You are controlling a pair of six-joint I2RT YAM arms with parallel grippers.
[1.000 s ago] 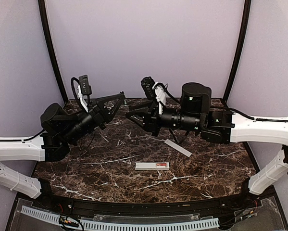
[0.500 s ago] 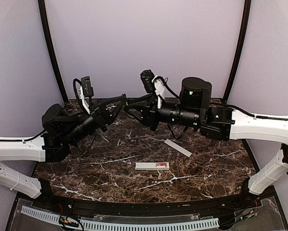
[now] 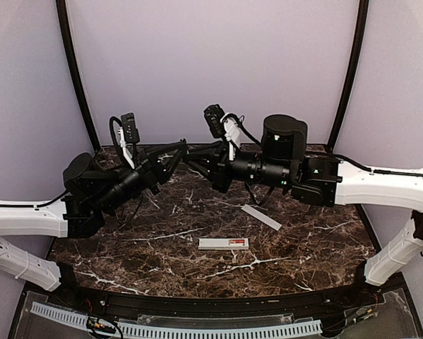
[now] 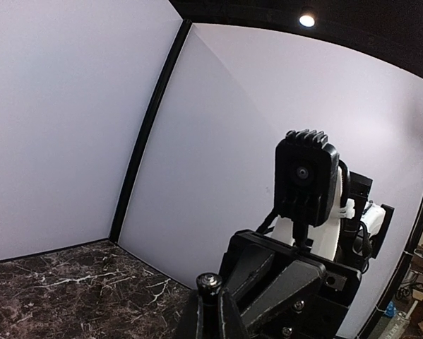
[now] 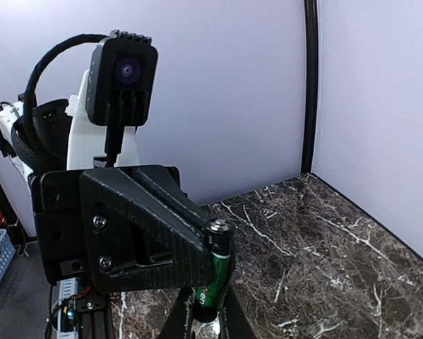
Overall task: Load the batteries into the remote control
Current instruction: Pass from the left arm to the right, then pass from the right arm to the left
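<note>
Green-black cylindrical battery (image 5: pixel 216 268) clamped in matte black left pincer (image 4: pixel 210 319), right pincer (image 5: pixel 205 321) flanking its base, grip unclear

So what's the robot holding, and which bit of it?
A battery. The left claw pinches it just below its metal tip; the right claw flanks its lower end.

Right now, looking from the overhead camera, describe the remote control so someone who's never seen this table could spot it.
On the dark marble table, look at the near middle. The remote control lies there flat, parallel to the front edge. Unlike the thinner white strip slanting just behind it, it is a chunkier white bar with a red patch near one end.
</note>
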